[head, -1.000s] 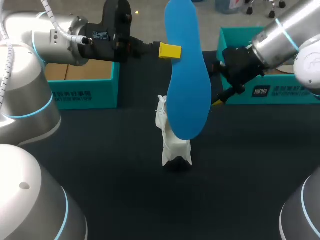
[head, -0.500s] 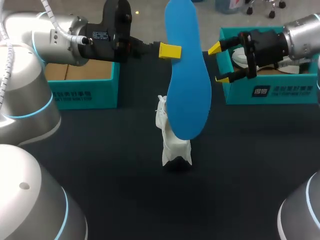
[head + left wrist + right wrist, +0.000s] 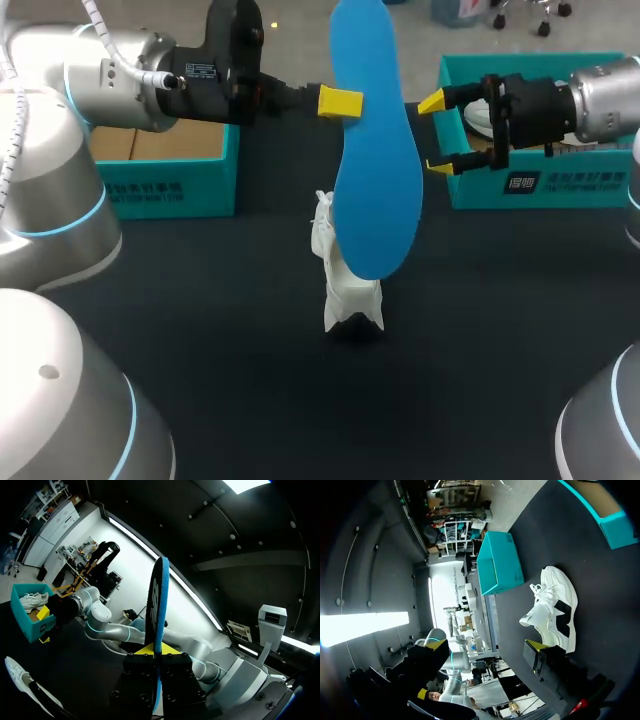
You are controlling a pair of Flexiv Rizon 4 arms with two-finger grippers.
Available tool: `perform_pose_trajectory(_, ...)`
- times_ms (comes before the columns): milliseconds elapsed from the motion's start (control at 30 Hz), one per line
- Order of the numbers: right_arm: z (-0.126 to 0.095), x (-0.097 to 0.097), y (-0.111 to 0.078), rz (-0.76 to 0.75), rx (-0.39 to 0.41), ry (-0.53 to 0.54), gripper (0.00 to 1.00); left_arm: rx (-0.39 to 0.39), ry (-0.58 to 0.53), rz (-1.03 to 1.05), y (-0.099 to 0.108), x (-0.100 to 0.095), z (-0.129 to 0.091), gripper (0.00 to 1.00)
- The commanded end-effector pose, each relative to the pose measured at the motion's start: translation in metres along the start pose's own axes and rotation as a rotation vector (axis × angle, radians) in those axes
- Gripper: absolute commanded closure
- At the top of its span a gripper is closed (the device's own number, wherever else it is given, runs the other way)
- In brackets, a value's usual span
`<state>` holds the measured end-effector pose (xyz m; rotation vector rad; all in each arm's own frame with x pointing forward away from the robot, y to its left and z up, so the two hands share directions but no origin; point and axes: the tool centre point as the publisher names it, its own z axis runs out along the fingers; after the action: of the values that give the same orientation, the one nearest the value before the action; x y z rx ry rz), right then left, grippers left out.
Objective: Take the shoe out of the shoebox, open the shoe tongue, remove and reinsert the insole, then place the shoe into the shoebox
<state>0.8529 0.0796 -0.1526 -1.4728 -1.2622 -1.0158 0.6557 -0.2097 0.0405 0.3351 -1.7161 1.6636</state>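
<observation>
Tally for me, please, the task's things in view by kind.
Teal shoeboxes: 2
White shoes: 2, one of them inside a shoebox
Blue insole: 1, held in the left tool
Total: 5

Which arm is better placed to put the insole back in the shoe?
Left, likely: the left gripper is shut on the insole, held upright by the shoe. The right gripper is open and empty, beside the insole.

A robot lab, by the look of it; a left arm (image 3: 110, 70) and a right arm (image 3: 610, 95) flank a black table (image 3: 220, 330); teal boxes (image 3: 170, 190) stand at its far edge.
</observation>
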Motion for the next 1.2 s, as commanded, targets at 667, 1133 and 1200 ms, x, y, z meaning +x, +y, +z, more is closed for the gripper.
perform_pose_trajectory(667, 0.017, 0.055, -0.027, -0.189, 0.018, 0.105, 0.00, -0.001, 0.001, 0.000, 0.000, -0.001, 0.001, 1.00)
perform_pose_trajectory(1133, 0.017, 0.055, -0.027, -0.189, 0.018, 0.105, 0.00, -0.159, -0.143, 0.440, 0.004, -0.027, -0.028, 1.00)
perform_pose_trajectory(1200, 0.017, 0.055, -0.027, -0.189, 0.018, 0.105, 0.00, -0.180, -0.148, 0.550, 0.001, -0.030, -0.032, 1.00)
